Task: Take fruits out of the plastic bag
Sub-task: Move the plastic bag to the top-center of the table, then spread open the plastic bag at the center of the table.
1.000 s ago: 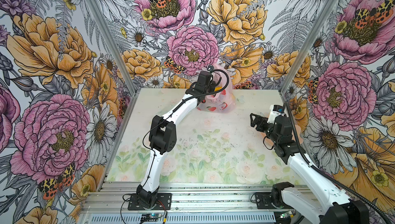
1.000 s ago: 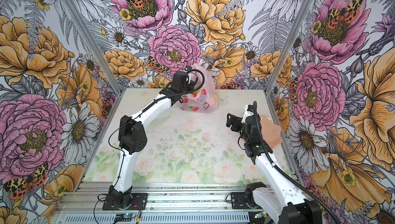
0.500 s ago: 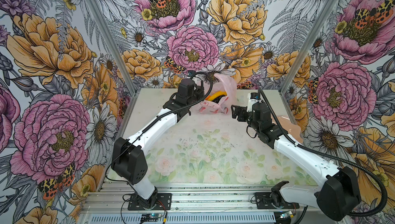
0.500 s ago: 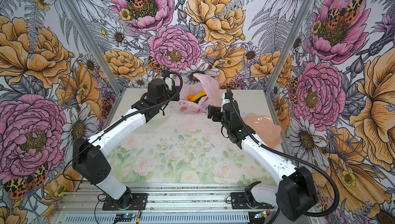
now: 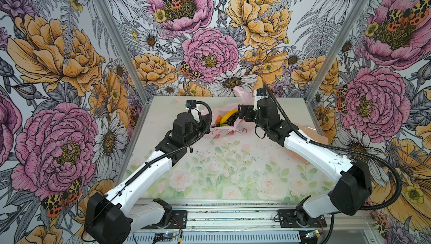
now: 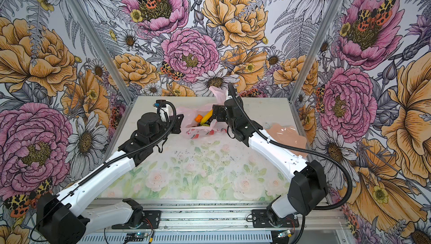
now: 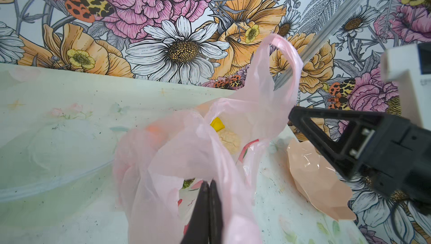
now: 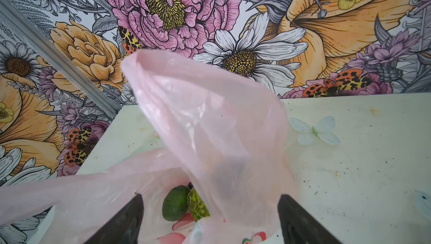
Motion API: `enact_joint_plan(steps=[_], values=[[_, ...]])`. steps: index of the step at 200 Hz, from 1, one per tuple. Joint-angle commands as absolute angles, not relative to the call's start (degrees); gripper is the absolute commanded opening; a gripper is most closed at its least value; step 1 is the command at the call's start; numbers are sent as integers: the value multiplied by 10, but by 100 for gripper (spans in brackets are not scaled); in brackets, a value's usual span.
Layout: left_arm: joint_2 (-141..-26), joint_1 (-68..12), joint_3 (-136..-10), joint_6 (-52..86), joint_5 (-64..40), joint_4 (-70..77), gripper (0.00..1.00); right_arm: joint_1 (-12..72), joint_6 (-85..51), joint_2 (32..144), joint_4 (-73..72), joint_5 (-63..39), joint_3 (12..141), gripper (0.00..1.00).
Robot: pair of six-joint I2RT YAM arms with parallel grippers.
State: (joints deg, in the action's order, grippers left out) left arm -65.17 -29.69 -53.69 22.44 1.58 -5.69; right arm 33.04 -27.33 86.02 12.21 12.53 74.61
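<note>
My right arm has swung inward since a second ago, and both arms now flank the one plastic bag (image 5: 224, 133) at the tabletop's (image 5: 221, 173) far edge. Through its mouth I count one banana (image 5: 227, 116), one orange piece (image 5: 218, 118) and one grape bunch (image 5: 232, 121). My left tool (image 7: 209, 184) is pinching the bag's film, and the right tool (image 8: 210, 201) stands spread. One peach dish (image 6: 285, 135) lies to the right.

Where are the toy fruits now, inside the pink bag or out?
Inside. The banana, orange piece and grapes lie in the open plastic bag; none shows on the table.
</note>
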Motion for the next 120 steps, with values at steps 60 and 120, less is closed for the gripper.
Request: enact_joint_plan(steps=[60,120], values=[[-561,-274,-465,255,0,-54,0,331,-290,940,193,183,847,72],[-548,-166,-391,361,-84,22,0,263,-399,889,141,33,757,0]])
